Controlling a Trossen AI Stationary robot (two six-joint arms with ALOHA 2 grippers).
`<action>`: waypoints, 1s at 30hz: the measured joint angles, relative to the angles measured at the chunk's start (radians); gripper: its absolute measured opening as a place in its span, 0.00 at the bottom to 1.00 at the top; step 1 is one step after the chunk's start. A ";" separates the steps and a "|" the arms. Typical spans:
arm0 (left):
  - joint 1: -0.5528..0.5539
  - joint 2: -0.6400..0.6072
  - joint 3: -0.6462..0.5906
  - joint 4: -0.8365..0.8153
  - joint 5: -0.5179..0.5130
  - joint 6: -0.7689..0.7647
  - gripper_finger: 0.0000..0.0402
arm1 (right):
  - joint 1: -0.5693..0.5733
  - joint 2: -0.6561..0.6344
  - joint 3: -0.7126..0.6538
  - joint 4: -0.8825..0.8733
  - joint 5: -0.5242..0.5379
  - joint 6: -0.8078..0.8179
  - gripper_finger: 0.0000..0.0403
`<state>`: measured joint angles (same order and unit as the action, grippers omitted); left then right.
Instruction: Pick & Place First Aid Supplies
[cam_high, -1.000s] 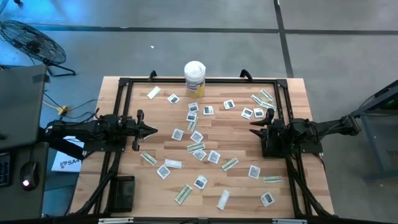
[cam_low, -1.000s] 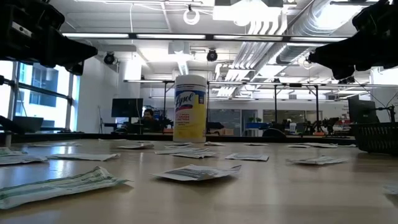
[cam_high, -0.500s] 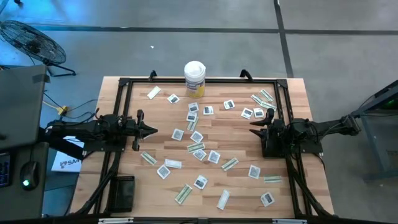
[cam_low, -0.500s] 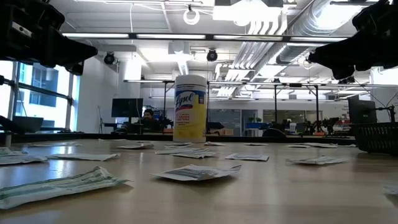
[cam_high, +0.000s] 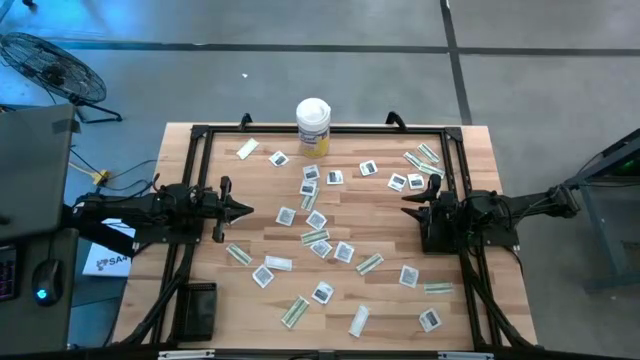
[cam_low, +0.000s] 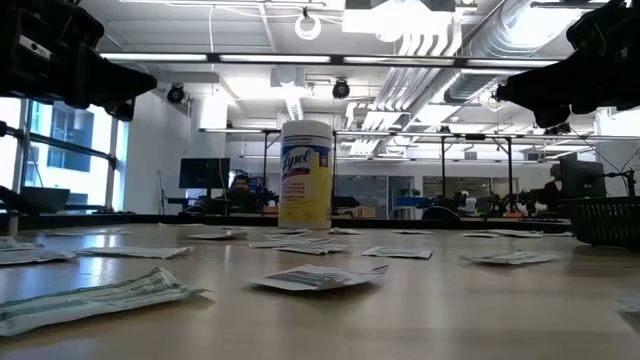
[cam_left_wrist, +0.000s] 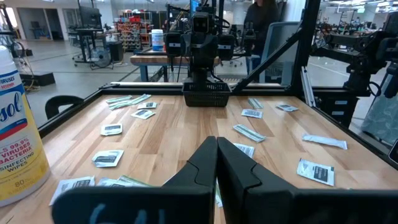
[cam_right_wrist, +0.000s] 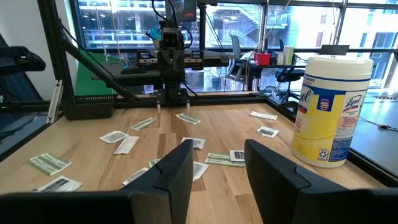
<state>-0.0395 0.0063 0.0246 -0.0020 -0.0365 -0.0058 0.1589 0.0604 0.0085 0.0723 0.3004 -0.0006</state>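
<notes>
The first aid supplies lie flat and scattered over the wooden table (cam_high: 385, 300): square white sachets with dark marks such as one (cam_high: 322, 292), and narrow wrappers such as a pale-green one (cam_high: 295, 311). More of them show in the left wrist view (cam_left_wrist: 316, 171) and the right wrist view (cam_right_wrist: 48, 163). My left gripper (cam_high: 245, 210) hovers level at the table's left side, shut and holding nothing (cam_left_wrist: 216, 168). My right gripper (cam_high: 410, 204) hovers level at the right side, open with nothing between its fingers (cam_right_wrist: 217, 168). Both are well above the packets.
A tall white canister with a yellow label (cam_high: 313, 127) stands at the middle of the far edge. A black basket (cam_high: 197, 308) sits at the near left corner, another (cam_left_wrist: 207, 94) below the right arm. A black frame (cam_high: 200, 135) borders the table.
</notes>
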 joint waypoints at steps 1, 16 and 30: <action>0.000 0.000 0.000 0.000 0.000 0.000 0.00 | 0.000 0.000 0.000 0.000 0.000 0.000 0.34; 0.000 0.000 0.000 0.000 0.000 0.000 0.00 | 0.000 0.000 0.000 0.000 0.000 0.000 0.34; 0.000 0.000 0.000 0.000 0.000 0.000 0.00 | 0.000 0.000 0.000 0.001 0.000 -0.070 0.34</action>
<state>-0.0391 0.0067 0.0247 -0.0021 -0.0368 -0.0059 0.1593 0.0605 0.0083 0.0731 0.3004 -0.0708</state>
